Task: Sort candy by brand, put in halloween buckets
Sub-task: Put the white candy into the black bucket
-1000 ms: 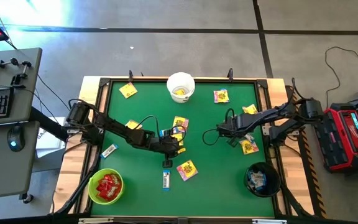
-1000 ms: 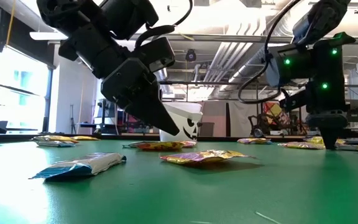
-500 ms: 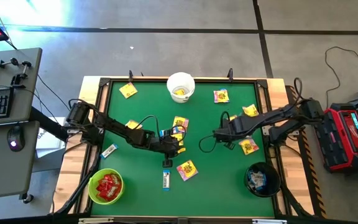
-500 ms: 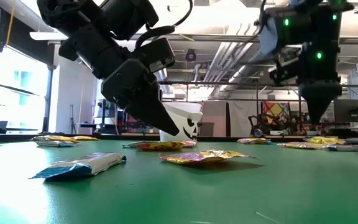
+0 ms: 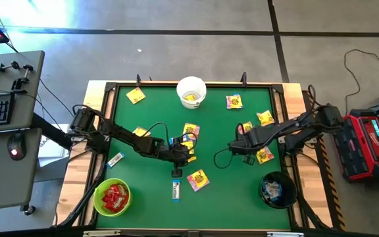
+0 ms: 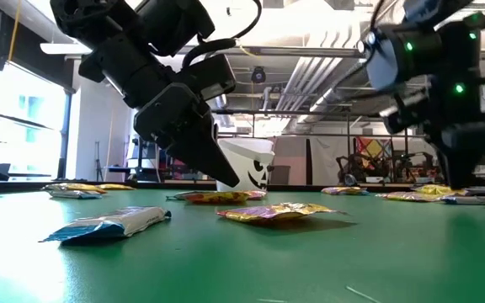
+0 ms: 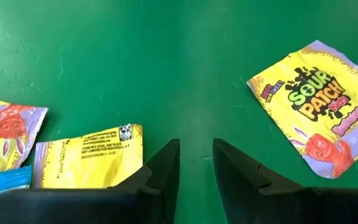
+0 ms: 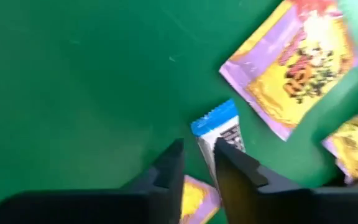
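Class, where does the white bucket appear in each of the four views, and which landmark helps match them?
High view: white bucket at the table's far edge, centre.
Low view: middle, partly behind the left gripper.
Left wrist view: not in it.
Right wrist view: not in it.
Shared landmark: the left gripper.

Seen from above, the right arm's gripper [image 5: 237, 147] is swinging back toward the near right part of the table [image 5: 229, 191], after reaching out toward the middle half a second earlier. At table height it is dropping again from its raised position, its tip now coming down close behind the yellow packets [image 6: 423, 195] on the right. Its jaws, closed a second ago, are parting slightly, with a white-and-blue bar [image 8: 219, 127] lying just ahead of them.
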`<state>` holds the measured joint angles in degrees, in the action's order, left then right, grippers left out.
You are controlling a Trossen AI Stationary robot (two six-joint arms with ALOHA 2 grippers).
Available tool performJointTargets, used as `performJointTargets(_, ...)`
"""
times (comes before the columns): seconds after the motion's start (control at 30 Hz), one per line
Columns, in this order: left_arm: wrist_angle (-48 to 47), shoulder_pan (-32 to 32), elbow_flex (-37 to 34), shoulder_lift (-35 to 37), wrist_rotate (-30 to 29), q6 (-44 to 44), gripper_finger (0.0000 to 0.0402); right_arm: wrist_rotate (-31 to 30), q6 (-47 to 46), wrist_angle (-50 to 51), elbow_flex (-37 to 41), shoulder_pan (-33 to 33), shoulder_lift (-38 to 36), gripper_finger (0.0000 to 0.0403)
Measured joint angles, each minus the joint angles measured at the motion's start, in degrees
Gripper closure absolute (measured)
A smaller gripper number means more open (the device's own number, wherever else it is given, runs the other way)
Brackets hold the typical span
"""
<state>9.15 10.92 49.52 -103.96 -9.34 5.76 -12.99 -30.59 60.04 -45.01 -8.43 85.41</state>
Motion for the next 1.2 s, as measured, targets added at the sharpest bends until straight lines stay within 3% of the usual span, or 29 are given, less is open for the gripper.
performJointTargets(0.2, -0.35, -0.01, 0.0, 0.0, 0.02, 0.0, 0.0315, -1.69, -0.37, -6.6, 5.22, 0.0, 0.0, 0.0247)
performJointTargets(0.4, -0.33, -0.01, 0.0, 0.0, 0.0, 0.06, 0.0315, -5.62, 0.31, -7.67, 6.31, -0.11, -0.15, 0.023)
performJointTargets(0.53, -0.3, -0.01, 0.0, 0.0, 0.0, 0.07, 0.0315, -6.61, 1.09, -8.14, 6.43, 0.04, -0.07, 0.0257)
performJointTargets(0.67, -0.3, -0.01, 0.0, 0.0, 0.0, 0.07, 0.0315, -9.13, 1.07, -8.54, 6.59, 0.2, 0.09, 0.0309)
performJointTargets(0.87, -0.3, -0.01, 0.0, 0.0, 0.01, 0.04, 0.0315, -7.4, 1.06, -8.61, 6.59, 0.31, 0.09, 0.0391)
performJointTargets(1.2, -0.3, -0.01, 0.0, 0.0, 0.0, 0.04, 0.0315, -6.31, 0.65, -8.48, 3.33, -2.36, 0.09, 0.0403)
